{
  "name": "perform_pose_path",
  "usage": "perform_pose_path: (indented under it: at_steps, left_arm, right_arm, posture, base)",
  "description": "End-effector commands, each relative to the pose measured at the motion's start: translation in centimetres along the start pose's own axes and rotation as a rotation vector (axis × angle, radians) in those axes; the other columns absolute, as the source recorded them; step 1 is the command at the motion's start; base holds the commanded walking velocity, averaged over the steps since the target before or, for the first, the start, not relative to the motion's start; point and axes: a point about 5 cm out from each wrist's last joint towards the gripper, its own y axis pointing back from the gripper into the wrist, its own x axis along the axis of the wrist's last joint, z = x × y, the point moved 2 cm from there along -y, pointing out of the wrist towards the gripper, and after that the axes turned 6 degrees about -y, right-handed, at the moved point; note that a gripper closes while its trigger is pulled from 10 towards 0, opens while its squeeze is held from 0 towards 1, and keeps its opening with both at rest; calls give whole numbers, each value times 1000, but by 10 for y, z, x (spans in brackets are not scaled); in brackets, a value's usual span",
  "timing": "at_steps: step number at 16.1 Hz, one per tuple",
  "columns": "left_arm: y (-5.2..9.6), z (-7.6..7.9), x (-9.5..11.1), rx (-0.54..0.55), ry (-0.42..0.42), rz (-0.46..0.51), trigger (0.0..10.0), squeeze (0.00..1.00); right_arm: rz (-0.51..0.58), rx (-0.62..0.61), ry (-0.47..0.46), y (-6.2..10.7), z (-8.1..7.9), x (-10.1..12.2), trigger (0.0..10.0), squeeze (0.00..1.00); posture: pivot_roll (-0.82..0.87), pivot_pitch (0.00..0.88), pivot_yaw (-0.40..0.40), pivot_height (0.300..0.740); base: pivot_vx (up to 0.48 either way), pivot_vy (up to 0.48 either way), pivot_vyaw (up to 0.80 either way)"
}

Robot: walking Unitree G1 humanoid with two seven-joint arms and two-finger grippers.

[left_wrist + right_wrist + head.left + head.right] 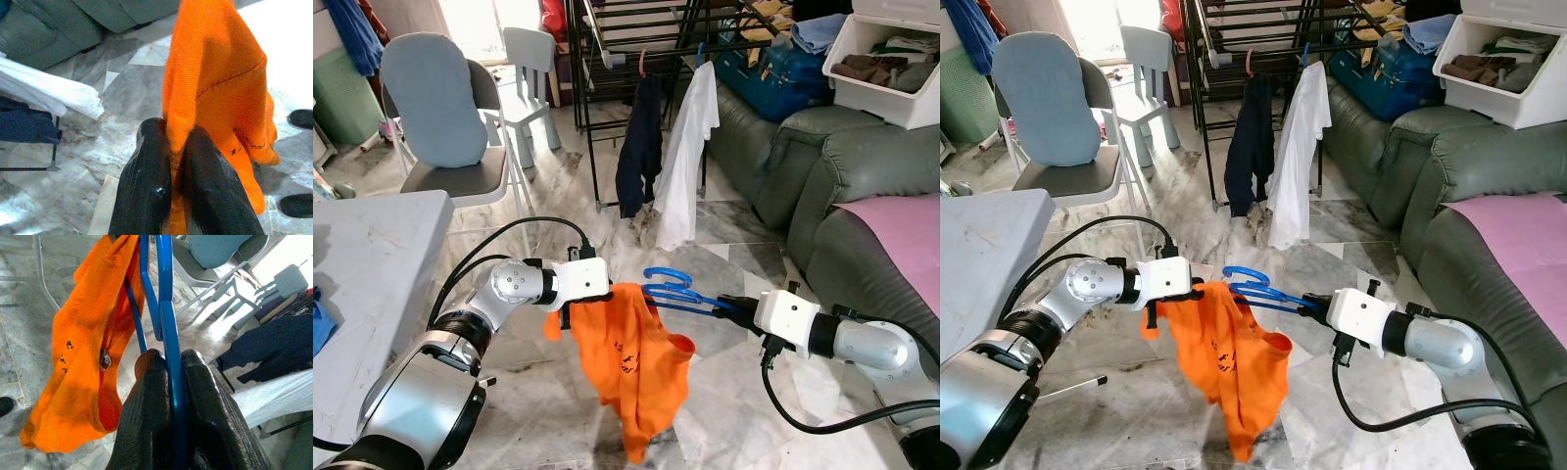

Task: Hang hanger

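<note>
Left eye view: the right tool [729, 303] clamps a blue hanger [671, 290] above the marble floor [724, 411]; the left tool [576, 311] pinches an orange shirt [636, 367], seemingly draped over the hanger's far end.

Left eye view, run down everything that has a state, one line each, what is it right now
Left gripper: shut on the orange shirt.
Right gripper: shut on the blue hanger.
Orange shirt: hanging between the grippers, partly on the hanger.
Blue hanger: held level, off the rack.
White shirt: hung on the rack.
Navy garment: hung on the rack.
White bin: open, clothes inside.
</note>
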Motion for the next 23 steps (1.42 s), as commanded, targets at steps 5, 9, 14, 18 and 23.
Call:
perform_pose_path:
  at_steps: [5, 9, 14, 18, 23]
  left_arm:
    - [7, 0, -8, 26, 62, 2, 0, 0]
    - [12, 5, -20, 59, 159, -19, 0, 0]
    - [19, 5, -36, 137, 264, -88, 0, 0]
    - [20, 8, -38, 135, 287, -82, 0, 0]
    - [23, -21, -25, 324, 526, 93, 0, 0]
  right_arm:
    - [-66, -141, 121, 5, 35, -1, 10000, 1000]
    - [-234, -364, 235, 27, 84, -9, 10000, 1000]
    - [-280, -528, 308, 47, 115, -4, 10000, 1000]
    - [-200, -762, 316, 58, 131, 7, 10000, 1000]
    - [-133, -1006, -160, 54, 111, -31, 10000, 1000]
  posture:
    - [-229, 0, 44, 740]
    - [-224, 0, 37, 740]
    - [-224, 0, 30, 740]
    - [-227, 0, 34, 740]
    - [-215, 0, 40, 740]
  base:
    - [0, 0, 0]
    - [0, 0, 0]
    - [0, 0, 0]
    - [0, 0, 0]
    - [0, 0, 0]
